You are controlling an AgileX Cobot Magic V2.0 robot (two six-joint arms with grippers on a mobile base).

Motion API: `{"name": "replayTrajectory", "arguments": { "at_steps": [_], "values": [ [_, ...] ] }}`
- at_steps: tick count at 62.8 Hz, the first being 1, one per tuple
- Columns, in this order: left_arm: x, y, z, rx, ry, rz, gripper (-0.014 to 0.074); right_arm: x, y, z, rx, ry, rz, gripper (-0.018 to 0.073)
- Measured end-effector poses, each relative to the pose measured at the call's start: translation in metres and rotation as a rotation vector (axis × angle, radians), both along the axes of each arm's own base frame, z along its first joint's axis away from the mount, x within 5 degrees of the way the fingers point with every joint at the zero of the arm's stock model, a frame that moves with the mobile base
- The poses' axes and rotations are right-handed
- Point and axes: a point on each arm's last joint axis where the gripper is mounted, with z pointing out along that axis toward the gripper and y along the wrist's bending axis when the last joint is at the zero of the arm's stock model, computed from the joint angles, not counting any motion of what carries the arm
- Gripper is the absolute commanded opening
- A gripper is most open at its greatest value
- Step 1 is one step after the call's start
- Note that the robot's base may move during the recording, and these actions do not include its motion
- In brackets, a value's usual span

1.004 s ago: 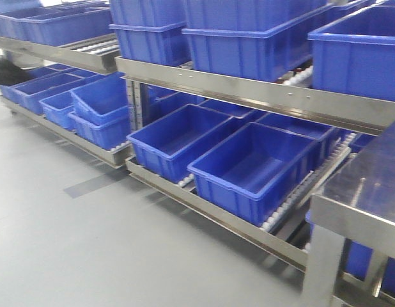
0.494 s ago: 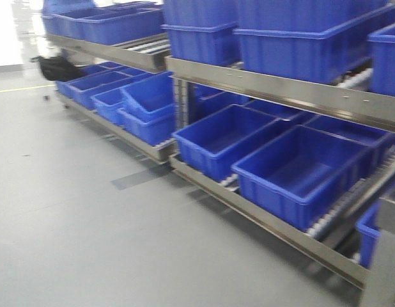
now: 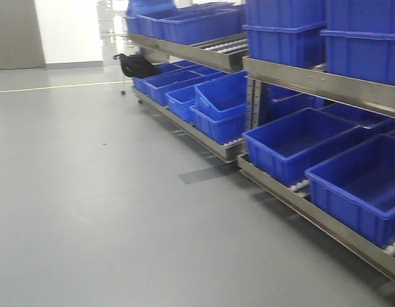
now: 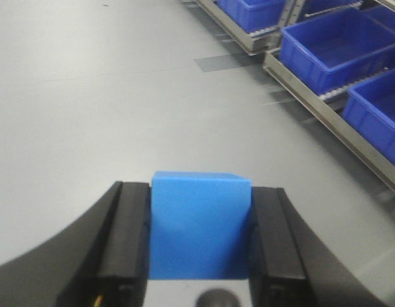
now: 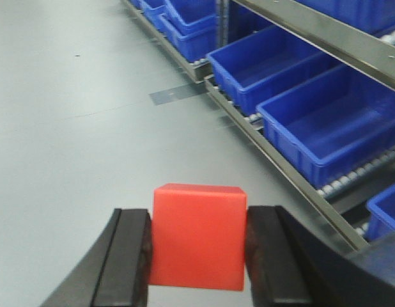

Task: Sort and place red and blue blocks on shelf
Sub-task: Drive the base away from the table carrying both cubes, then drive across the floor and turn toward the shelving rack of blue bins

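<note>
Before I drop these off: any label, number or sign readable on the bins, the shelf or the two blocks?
None can be read.
The blue bins and the shelf rail show no labels in any view.
The blue block and the red block have plain faces.
The grey patch on the floor bears no writing; the yellow line is only a stripe.

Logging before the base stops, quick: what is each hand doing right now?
Left hand: closed, holding the blue block between its fingers.
Right hand: closed, holding the red block between its fingers.
</note>
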Motion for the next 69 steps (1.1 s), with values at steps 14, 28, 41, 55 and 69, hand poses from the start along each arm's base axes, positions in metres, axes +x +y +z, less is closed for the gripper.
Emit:
{"name": "replayTrajectory", "arguments": {
  "at_steps": [14, 28, 41, 55, 69],
  "values": [
    [0.0000, 0.0000, 0.0000, 0.000, 0.000, 0.000, 0.0125, 0.0000, 0.0000, 0.0000, 0.000, 0.000, 0.000, 0.0057],
    [0.0000, 0.0000, 0.0000, 0.000, 0.000, 0.000, 0.0125, 0.0000, 0.0000, 0.0000, 0.000, 0.000, 0.000, 0.0057],
    [0.0000, 0.0000, 0.0000, 0.000, 0.000, 0.000, 0.0125, 0.0000, 0.0000, 0.0000, 0.000, 0.000, 0.000, 0.0057],
    [0.0000, 0.0000, 0.0000, 0.000, 0.000, 0.000, 0.0125, 0.0000, 0.0000, 0.0000, 0.000, 0.000, 0.000, 0.0057],
    [0.0000, 0.0000, 0.0000, 0.000, 0.000, 0.000, 0.0125, 0.0000, 0.0000, 0.0000, 0.000, 0.000, 0.000, 0.0057]
  ]
}}
